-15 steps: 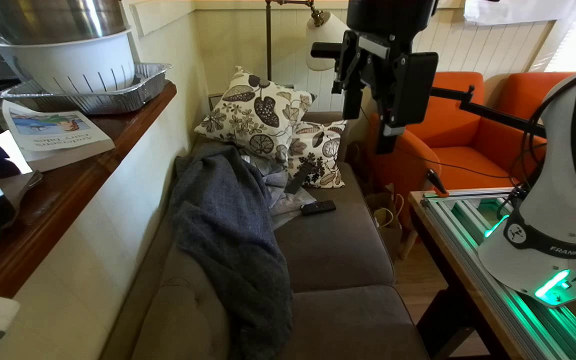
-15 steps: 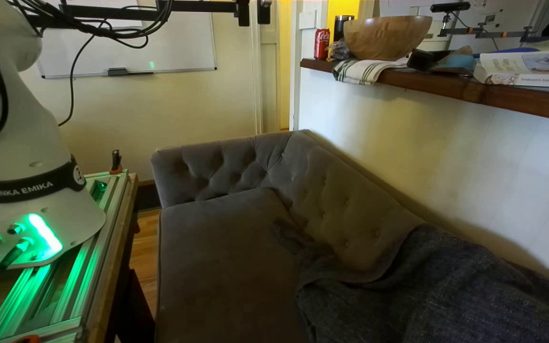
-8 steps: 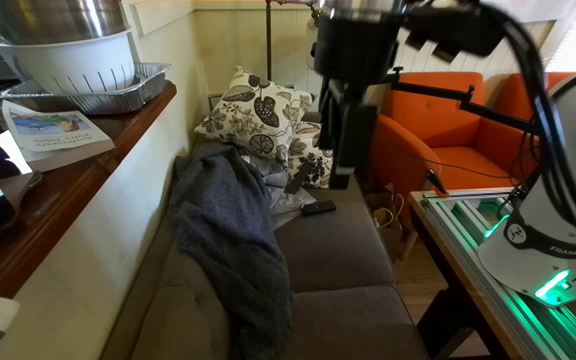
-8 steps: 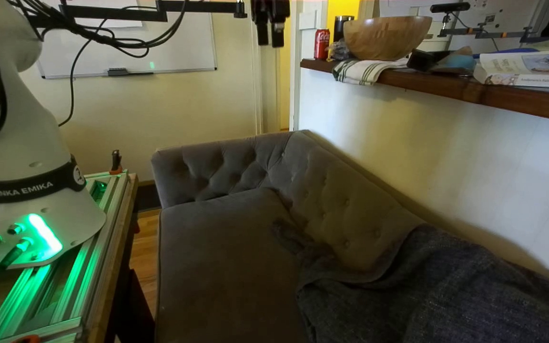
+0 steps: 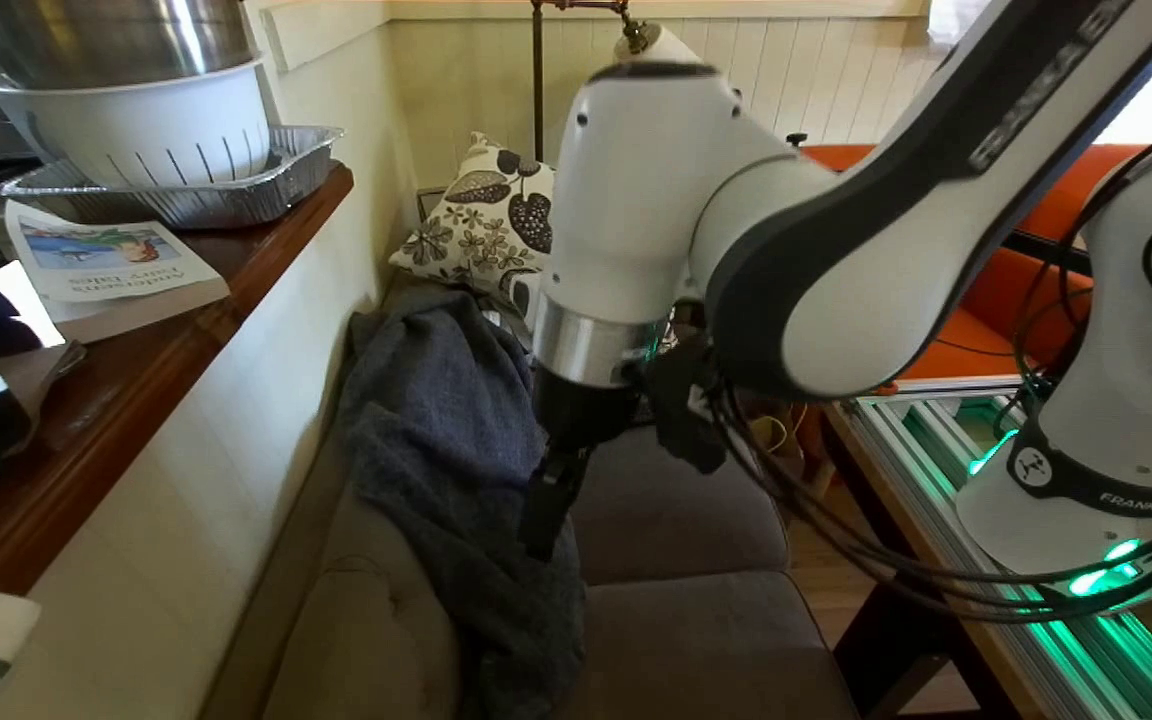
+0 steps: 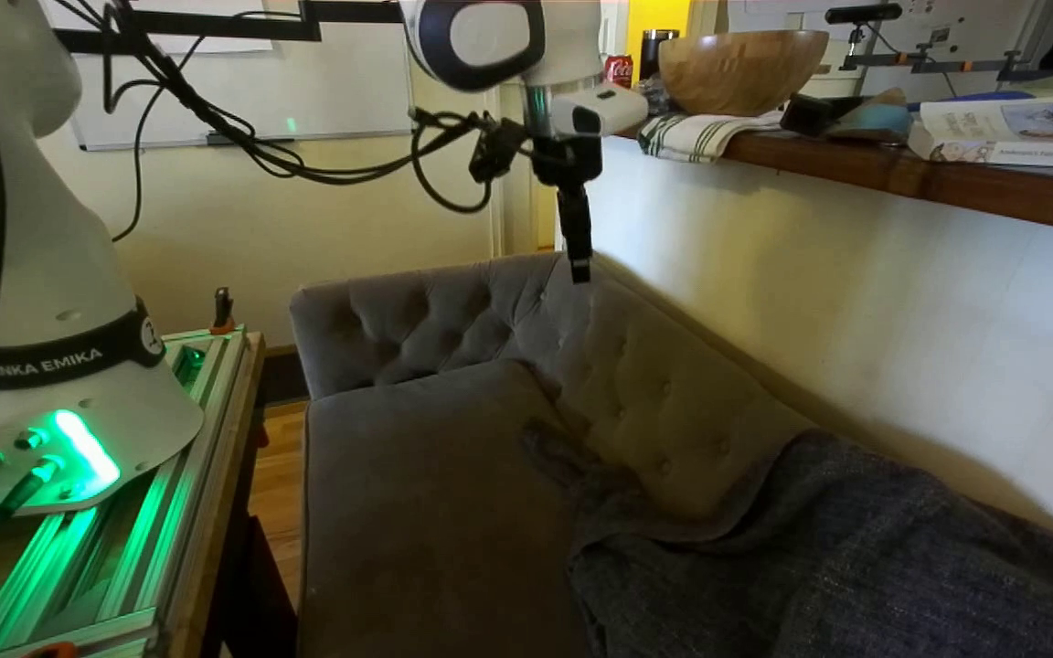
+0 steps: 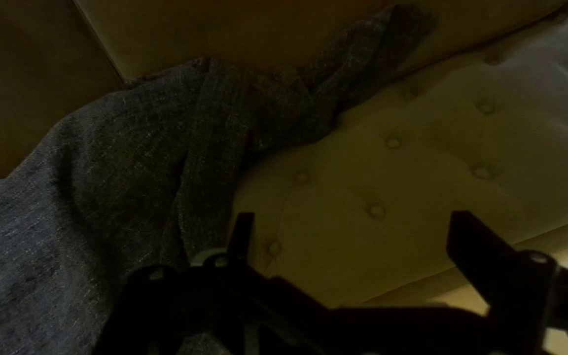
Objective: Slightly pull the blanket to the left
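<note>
Gripper (image 7: 352,217) now hangs low nr the blanket (image 5: 436,390), down vs. a moment ago; blanket lies same as then, so prob. lining up a grab, pull not yet begun. Jaws stand wide apart, nothing held. Blanket's rumpled on the sofa (image 6: 435,475), seat & back. Dim wrist view: height above it's hard to call. Count: 1 gripper, 1 blanket, 1 sofa, 1 wooden bowl (image 6: 743,73).

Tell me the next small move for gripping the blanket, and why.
Probably shift the open gripper sideways until the blanket lies between its fingers. In the wrist view they stand wide apart, but the gap frames the sofa back, with the blanket off to that picture's left.
</note>
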`<move>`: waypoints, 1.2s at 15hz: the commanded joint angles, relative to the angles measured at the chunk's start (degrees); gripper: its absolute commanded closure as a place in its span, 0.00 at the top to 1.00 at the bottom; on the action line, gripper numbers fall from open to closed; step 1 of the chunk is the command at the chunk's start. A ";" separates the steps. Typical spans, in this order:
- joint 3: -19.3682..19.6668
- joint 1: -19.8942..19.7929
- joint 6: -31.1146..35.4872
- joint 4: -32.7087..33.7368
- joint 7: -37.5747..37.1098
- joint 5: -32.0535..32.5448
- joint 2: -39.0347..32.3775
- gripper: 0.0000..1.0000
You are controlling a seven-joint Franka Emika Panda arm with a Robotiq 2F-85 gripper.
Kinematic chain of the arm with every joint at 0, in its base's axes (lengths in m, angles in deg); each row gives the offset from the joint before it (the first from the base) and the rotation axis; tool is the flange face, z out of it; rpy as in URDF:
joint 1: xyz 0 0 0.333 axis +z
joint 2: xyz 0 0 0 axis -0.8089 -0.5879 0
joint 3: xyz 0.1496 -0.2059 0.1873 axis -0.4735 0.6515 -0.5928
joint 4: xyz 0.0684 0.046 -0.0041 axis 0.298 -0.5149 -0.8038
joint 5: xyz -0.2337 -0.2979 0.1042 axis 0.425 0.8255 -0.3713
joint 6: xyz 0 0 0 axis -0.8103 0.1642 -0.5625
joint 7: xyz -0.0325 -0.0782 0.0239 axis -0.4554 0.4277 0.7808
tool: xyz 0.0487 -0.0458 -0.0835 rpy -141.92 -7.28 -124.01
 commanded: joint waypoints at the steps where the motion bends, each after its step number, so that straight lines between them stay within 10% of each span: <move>1: 1.61 -0.14 12.26 4.45 0.02 -1.61 -15.02 1.00; 8: 2.01 0.92 8.90 1.82 0.64 -0.74 -9.01 1.00; 18: -7.29 -11.25 25.79 20.77 8.28 -2.16 -40.55 1.00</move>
